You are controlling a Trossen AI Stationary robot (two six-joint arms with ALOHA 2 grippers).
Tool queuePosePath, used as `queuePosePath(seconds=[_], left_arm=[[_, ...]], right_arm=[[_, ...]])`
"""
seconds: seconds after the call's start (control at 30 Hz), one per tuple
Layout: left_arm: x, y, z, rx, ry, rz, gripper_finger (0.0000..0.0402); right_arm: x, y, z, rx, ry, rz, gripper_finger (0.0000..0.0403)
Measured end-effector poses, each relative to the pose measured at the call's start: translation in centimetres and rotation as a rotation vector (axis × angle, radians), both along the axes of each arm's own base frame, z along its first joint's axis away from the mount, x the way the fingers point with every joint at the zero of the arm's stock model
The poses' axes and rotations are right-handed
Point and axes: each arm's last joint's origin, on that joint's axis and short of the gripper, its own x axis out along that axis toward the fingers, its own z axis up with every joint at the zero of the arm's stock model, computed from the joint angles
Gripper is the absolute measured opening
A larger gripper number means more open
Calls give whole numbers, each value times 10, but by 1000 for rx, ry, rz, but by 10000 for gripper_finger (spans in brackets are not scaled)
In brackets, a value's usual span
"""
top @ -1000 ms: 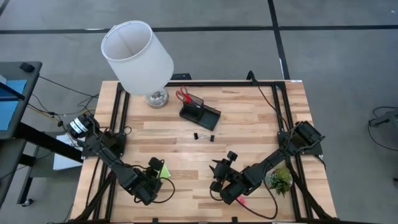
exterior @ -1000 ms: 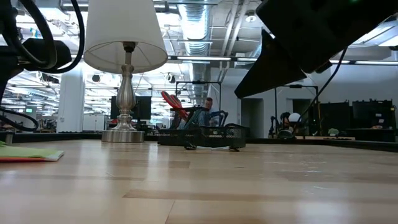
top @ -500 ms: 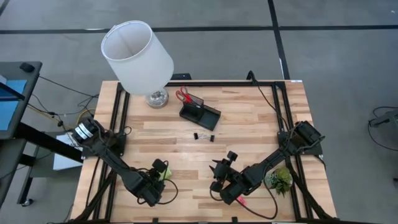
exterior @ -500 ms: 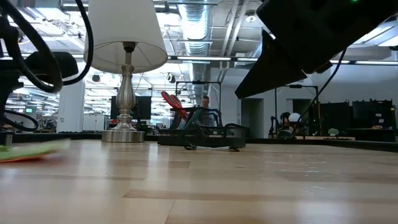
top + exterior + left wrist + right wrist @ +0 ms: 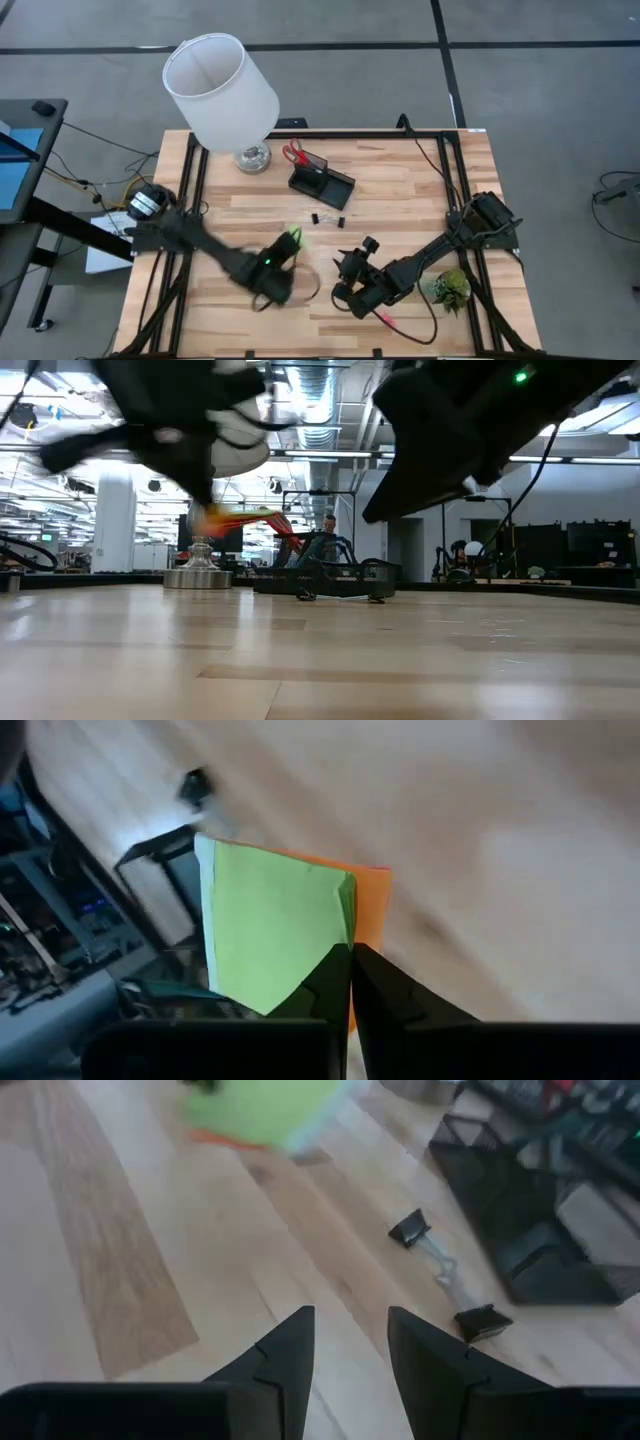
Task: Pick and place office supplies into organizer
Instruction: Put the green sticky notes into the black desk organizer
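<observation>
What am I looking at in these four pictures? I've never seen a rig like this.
Two dark robot arms work at a wooden table. One picture looks straight down, one level across the tabletop, and one comes from each arm's wrist. The left gripper is shut on a lime-green sticky-note pad, lifted off the table. The right gripper waits with its fingers apart, empty, near two black clips. Behind them stands the black organizer with red-handled scissors in its cup. A lamp and a small green plant also stand there.

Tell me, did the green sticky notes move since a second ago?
Yes. The left gripper is shut on the sticky-note pad and has carried it off the table's near left part toward the middle, closer to the black organizer.
</observation>
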Motion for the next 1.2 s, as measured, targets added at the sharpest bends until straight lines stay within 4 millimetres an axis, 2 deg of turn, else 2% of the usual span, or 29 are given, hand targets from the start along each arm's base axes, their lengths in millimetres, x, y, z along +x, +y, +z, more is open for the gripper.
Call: queuePosePath(seconds=[0.17,0.23,0.33,0.5,0.63,0.77,0.9,1.0,1.2], left_arm=[[50,64,26,-17,-66,57,0],[66,91,37,-72,-101,43,0],[87,129,51,-212,-210,11,0],[99,188,60,-348,-339,51,0],[100,222,54,-373,-370,125,0],[107,231,29,-462,-328,152,0],[114,229,5,-422,-267,175,0],[117,225,-3,-367,-252,205,0],[120,212,-5,-333,-232,162,11]], right_arm=[[4,-4,-5,204,111,66,122],[4,-1,-9,283,142,83,122],[1,7,-18,306,178,106,122],[-5,18,-33,283,221,131,122],[-9,22,-33,273,232,142,122],[-9,22,-33,255,227,145,122],[-10,22,-34,244,240,147,122],[-10,21,-33,243,241,147,122],[-11,21,-34,232,252,143,122]])
